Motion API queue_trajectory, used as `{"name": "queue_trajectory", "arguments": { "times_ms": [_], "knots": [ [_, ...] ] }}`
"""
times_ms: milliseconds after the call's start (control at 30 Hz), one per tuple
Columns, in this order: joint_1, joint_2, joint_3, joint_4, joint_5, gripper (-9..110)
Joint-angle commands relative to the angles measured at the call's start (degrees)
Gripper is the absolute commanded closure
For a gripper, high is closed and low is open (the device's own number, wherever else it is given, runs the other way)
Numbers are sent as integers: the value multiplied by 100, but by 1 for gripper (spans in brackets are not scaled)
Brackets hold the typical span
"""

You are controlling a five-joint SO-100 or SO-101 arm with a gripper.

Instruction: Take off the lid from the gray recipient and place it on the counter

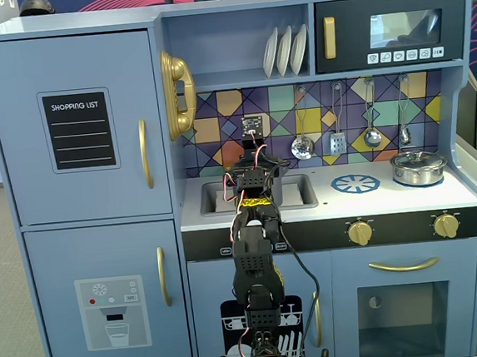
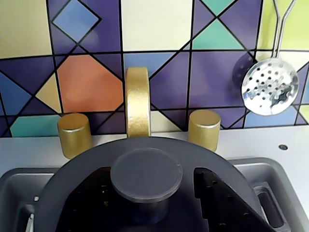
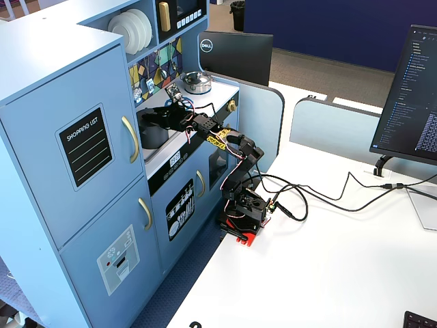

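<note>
The dark gray lid [image 2: 145, 150] fills the lower wrist view, its round knob [image 2: 146, 174] in the middle. My gripper [image 2: 145, 212] reaches down over it with one black finger on each side of the knob. The left finger [image 2: 96, 198] stands beside the knob's stem. The right finger [image 2: 217, 198] stands a little apart from it, so the jaws look open. In a fixed view the gripper [image 3: 151, 115] is on top of the gray recipient [image 3: 153, 137], which stands in the sink [image 1: 298, 192] of the white counter [image 1: 333, 205]. In the other fixed view the arm hides most of the pot.
A gold faucet [image 2: 137, 104] and two gold taps [image 2: 75, 135] stand just behind the lid. A skimmer [image 2: 270, 87] hangs on the tiled wall. A shiny silver pot [image 1: 418, 167] sits at the counter's right end, beside the blue burner print [image 1: 355, 184].
</note>
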Motion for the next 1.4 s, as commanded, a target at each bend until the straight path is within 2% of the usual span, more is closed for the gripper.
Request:
{"name": "queue_trajectory", "arguments": {
  "times_ms": [0,100,200,500,800,967,1233,1367],
  "knots": [
    [-79,-35,-387,-220,-35,91],
    [-79,-79,-387,-229,-44,93],
    [-88,-97,-369,-246,-62,101],
    [-167,-88,-387,-1055,88,102],
    [-123,132,-677,-1222,-176,102],
    [519,272,-686,-1222,-62,102],
    [2109,413,-747,-694,185,102],
    [2777,431,-97,-1160,404,102]
  ]
}}
